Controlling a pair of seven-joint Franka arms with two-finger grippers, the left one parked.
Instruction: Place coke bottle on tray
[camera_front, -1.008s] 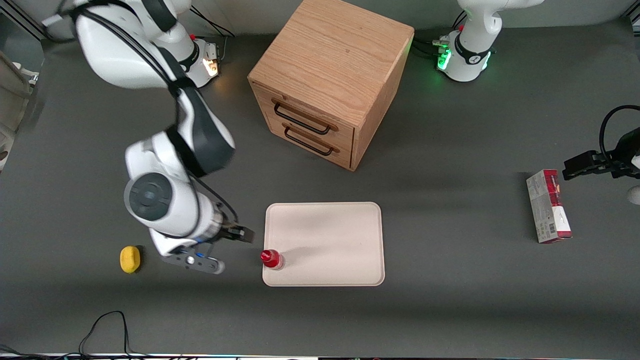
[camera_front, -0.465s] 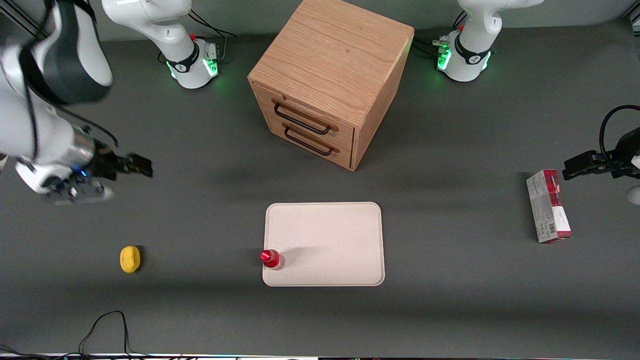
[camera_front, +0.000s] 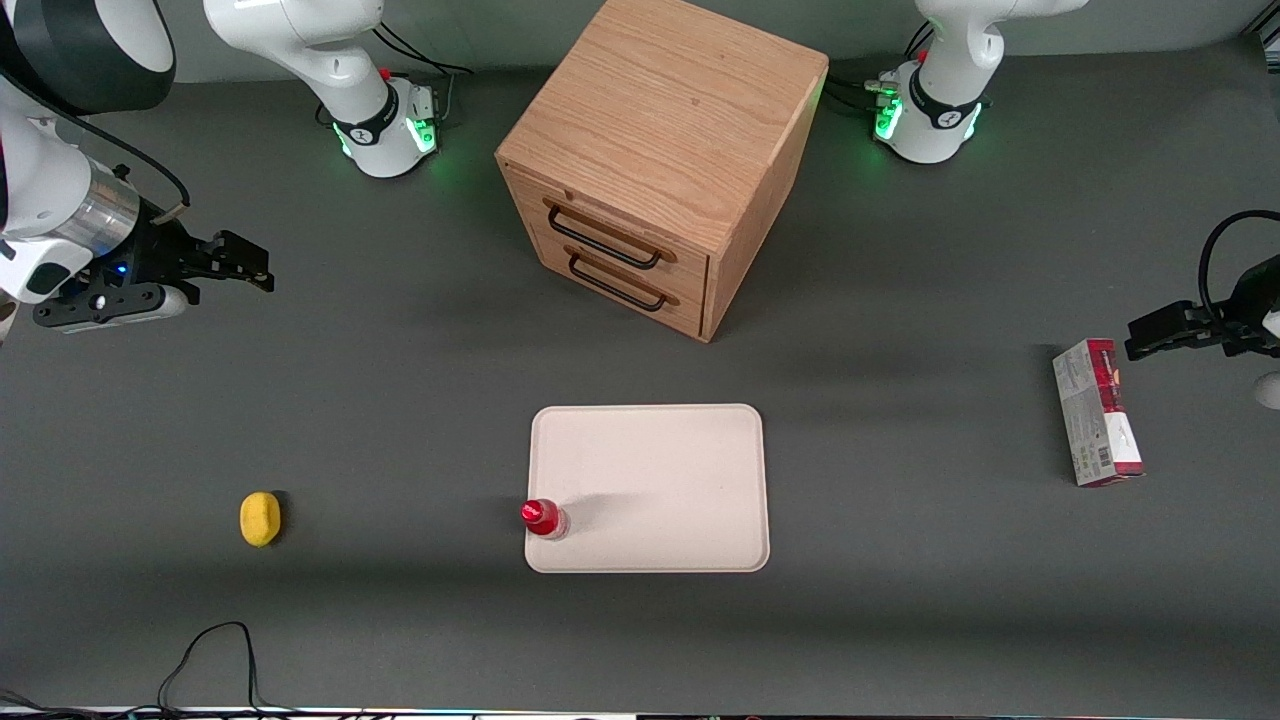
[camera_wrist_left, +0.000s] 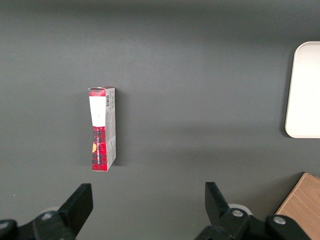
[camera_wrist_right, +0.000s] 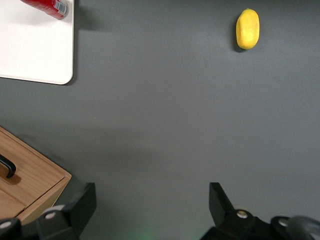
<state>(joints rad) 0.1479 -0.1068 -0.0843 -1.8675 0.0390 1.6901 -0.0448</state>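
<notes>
Coke bottle (camera_front: 544, 518), upright on the tray (camera_front: 660, 470) at its lower-left corner in the front view; gripper (camera_front: 255, 268), fingers spread and empty, at the frame's left edge, well apart from both; lemon (camera_front: 260, 519), lower left.

One coke bottle (camera_front: 544, 518), one tray (camera_front: 660, 470), one lemon (camera_front: 260, 519), one carton (camera_front: 1097, 412), one wooden cabinet (camera_front: 660, 160) with what look like two drawers. The working arm's gripper (camera_front: 240, 262) hangs over the table's working-arm end, fingers spread.
</notes>
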